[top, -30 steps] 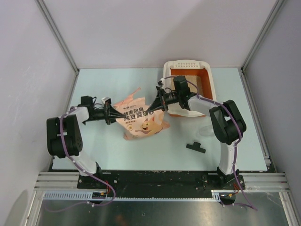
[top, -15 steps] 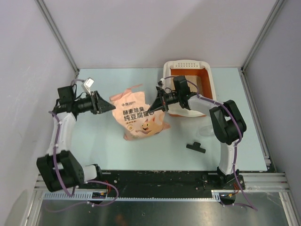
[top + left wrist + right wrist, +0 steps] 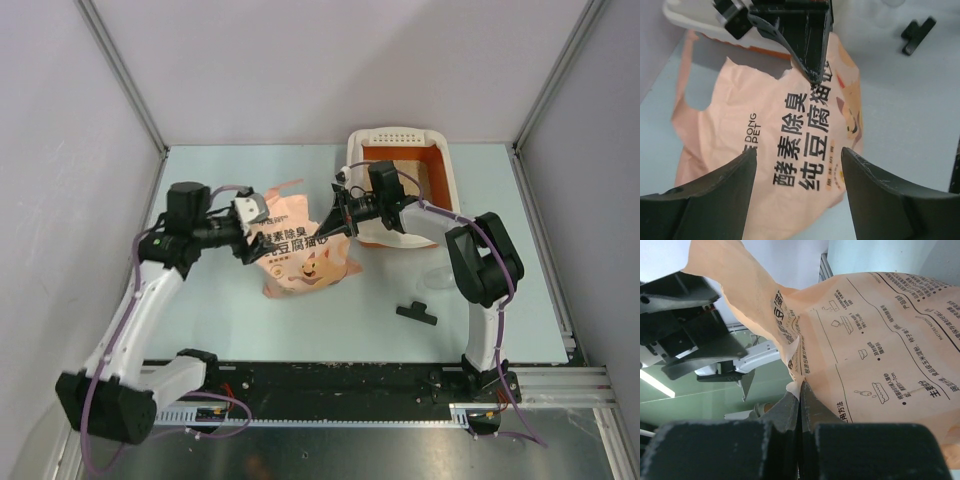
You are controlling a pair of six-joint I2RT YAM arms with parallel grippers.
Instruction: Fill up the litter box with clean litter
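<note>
The pink-peach bag of clean litter point(image 3: 300, 255) lies on the pale table left of the litter box point(image 3: 397, 134), a cream tray with orange inner walls. My right gripper point(image 3: 336, 222) is shut on the bag's torn top corner near the box. In the right wrist view the fingers point(image 3: 801, 385) pinch the bag's edge point(image 3: 880, 350). My left gripper point(image 3: 247, 243) hovers open over the bag's left side. Seen from the left wrist, its fingers point(image 3: 799, 152) straddle the printed face point(image 3: 790, 145) without touching it. The granules are hidden inside the bag.
A small black clip point(image 3: 416, 313) lies on the table in front of the box, also in the left wrist view point(image 3: 917, 34). White enclosure walls close in the back and both sides. The box's cream rim point(image 3: 685, 15) shows behind the bag.
My left gripper moved away from the bag's left edge, swung out to the left, then came back over the bag and opened. The right gripper kept its hold and place.
</note>
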